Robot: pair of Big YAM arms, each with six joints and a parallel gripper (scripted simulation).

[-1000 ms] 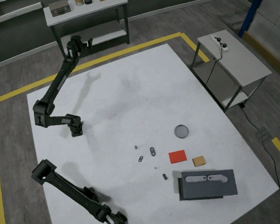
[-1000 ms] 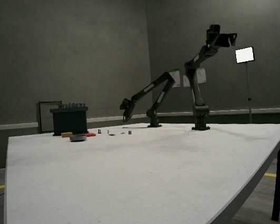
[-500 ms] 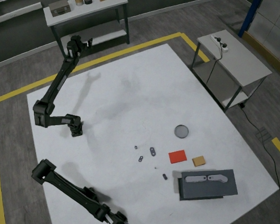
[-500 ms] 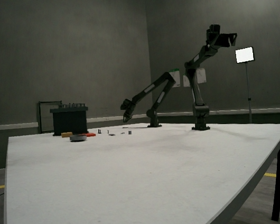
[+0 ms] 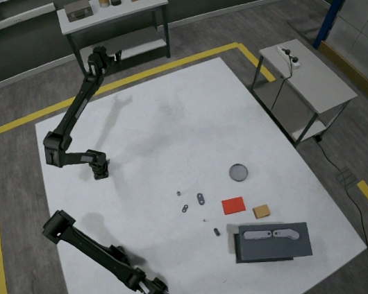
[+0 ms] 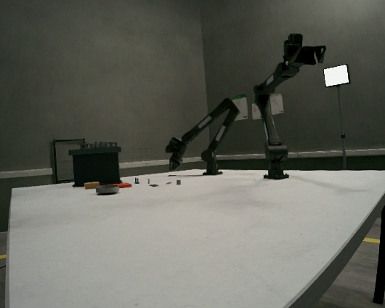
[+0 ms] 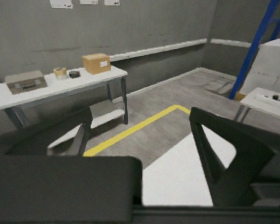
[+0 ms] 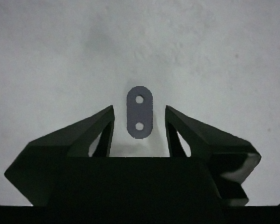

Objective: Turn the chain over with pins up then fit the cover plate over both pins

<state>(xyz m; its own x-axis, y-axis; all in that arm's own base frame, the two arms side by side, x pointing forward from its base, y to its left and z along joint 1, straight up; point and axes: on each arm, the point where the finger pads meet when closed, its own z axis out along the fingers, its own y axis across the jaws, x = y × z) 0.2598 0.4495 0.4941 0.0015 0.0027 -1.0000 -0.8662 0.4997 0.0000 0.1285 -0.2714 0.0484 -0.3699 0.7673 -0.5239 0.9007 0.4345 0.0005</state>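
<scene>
White table (image 5: 182, 139) (image 6: 191, 247) (image 7: 174, 175) (image 8: 217, 60) is filling most of the top view, matte, faintly mottled. Black left arm (image 5: 80, 107) (image 6: 271, 123) is standing tall; its gripper, the left gripper (image 5: 118, 56) (image 6: 319, 54) (image 7: 140, 112), is hanging high, fingers spreading wide, holding nothing. Black right arm (image 5: 99, 251) (image 6: 205, 125) is bending low; the right gripper (image 5: 156, 286) (image 6: 173, 168) (image 8: 139, 111) is pointing down, fingers standing partway apart, gripping nothing.

Dark grey block (image 5: 273, 247) (image 6: 96, 165), boxy, smooth, is sitting near a table edge. Chain (image 5: 257, 234) is lying on its top, pale grey rounded links running end to end; pin direction is too small to tell. Round grey dish (image 5: 247, 173) (image 6: 107, 190), shallow with raised rim, is resting well apart. Flat red slab (image 5: 233, 205) (image 6: 125, 185) and tan block (image 5: 261, 211) (image 6: 91, 185) are lying near each other, between dish and grey block.

Dark grey plate (image 8: 140, 112), oblong, round-ended, two-holed, is lying flat below and between the right fingertips, apparently untouched. Another two-holed plate (image 5: 201, 199) is lying near the red slab, with a smaller two-holed link (image 5: 185, 208) beside it. Can't tell which is the cover. Dark stubby piece (image 5: 216, 231) and tiny cylinder (image 5: 178, 193) are resting nearby.
</scene>
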